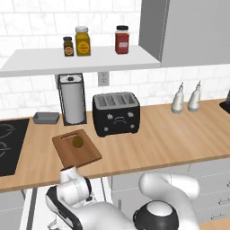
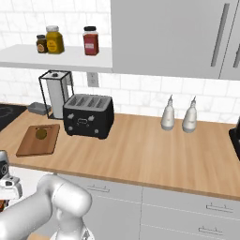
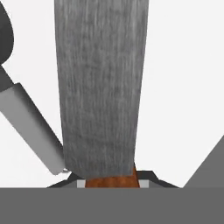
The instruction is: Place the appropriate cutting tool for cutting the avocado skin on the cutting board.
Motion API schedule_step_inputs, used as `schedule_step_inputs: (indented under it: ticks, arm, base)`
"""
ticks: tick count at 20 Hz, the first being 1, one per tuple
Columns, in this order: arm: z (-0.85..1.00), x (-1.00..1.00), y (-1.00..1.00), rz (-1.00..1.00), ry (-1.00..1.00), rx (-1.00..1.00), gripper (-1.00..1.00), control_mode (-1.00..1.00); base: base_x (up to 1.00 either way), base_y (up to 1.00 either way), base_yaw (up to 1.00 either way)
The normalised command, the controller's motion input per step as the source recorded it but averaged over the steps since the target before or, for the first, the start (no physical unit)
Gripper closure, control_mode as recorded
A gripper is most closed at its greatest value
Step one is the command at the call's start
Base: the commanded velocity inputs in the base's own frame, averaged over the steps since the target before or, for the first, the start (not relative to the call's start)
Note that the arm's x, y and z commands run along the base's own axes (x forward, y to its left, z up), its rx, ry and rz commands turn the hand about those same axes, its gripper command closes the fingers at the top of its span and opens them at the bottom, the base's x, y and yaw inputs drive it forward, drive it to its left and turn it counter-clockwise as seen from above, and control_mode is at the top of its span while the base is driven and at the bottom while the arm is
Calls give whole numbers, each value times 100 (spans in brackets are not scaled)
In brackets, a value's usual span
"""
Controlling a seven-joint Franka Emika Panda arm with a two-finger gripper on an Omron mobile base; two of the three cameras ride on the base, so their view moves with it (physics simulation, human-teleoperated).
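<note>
In the hand view my gripper (image 3: 111, 182) is shut on the orange-red handle of the cutting tool (image 3: 100, 87). Its dark-grey blade stretches away from the fingers over a white drawer floor. The grey peeler (image 3: 30, 127) lies just to the left of the blade. On the counter above, the brown cutting board (image 1: 76, 150) (image 2: 33, 143) lies flat. The small olive-brown avocado (image 1: 77, 142) (image 2: 41, 134) rests on the board near its slot. My arm bends down below the counter's front edge, in front of the board.
A black toaster (image 1: 116, 113) stands right of the board. Behind the board are a paper towel holder (image 1: 72, 99) and a small grey tray (image 1: 46, 117). The stove top (image 1: 9, 143) lies at the left. Two white bottles (image 1: 186, 99) stand at the back right.
</note>
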Motion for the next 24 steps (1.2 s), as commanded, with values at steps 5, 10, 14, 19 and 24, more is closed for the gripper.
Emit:
schedule_step_inputs:
  ticks: [5, 10, 14, 19, 24]
  arm:
    - [100, -58, 2, 3, 11, 1, 100, -100]
    - [100, -64, 3, 5, 13, 1, 100, -100]
    - [100, -42, 10, 6, 1, 0, 100, -100]
    - [100, -3, 19, 7, 0, 5, 100, -100]
    - [85, 12, 13, 7, -3, 13, 100, -100]
  base:
    - [0, 0, 0]
    - [0, 0, 0]
    - [0, 0, 0]
    - [0, 0, 0]
    - [0, 0, 0]
